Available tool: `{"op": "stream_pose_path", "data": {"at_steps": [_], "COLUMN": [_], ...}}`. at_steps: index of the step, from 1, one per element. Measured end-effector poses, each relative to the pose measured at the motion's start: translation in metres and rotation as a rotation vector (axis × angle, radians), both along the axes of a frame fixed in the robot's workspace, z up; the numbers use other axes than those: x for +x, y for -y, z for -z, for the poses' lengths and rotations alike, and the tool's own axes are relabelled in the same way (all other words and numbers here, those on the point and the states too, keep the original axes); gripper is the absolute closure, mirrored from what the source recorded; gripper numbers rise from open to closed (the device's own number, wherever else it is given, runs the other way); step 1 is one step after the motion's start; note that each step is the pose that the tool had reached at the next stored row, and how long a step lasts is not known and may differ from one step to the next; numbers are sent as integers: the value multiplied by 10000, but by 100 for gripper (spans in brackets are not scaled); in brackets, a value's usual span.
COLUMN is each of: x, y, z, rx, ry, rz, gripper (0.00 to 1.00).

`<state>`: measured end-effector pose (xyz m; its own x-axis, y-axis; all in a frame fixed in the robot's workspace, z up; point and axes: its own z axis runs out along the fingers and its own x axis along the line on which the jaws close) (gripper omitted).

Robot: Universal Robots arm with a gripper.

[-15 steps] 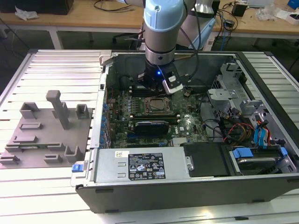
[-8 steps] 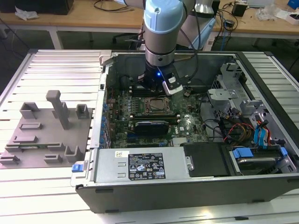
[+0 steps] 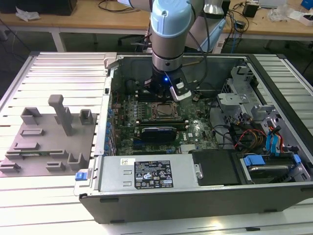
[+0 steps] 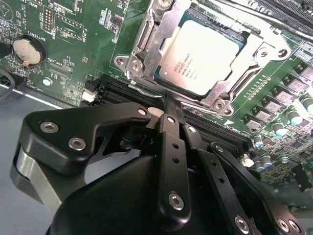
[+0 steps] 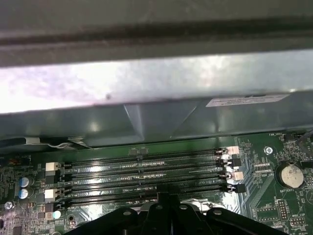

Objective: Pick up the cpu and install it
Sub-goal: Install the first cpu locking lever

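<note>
Claw [image 4: 166, 105] fingers pressed together and empty, just above the memory slots.
At one o'clock of them, cpu [image 4: 203, 56] already sits in the socket; frame unlatched.

Exterior view looks down from afar; both wrist views hug the motherboard [image 4: 73, 58].
</note>
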<state>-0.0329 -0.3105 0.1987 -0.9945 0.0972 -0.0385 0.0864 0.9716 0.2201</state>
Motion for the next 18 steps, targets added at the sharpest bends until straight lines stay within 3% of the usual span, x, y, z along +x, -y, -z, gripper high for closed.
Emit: {"op": "stream_pose_path", "data": {"at_steps": [6,10,13,16,18], "x": [3,3,3,0,-6], "y": [6,6,6,6,5], "z": [5,-92,-127,-128,-127], "rx": [-6,-5,-4,26,78], "ry": [2,1,6,70,156], "rz": [-1,-1,-2,-1,-3], "gripper": [89,89,89,89,89]}}
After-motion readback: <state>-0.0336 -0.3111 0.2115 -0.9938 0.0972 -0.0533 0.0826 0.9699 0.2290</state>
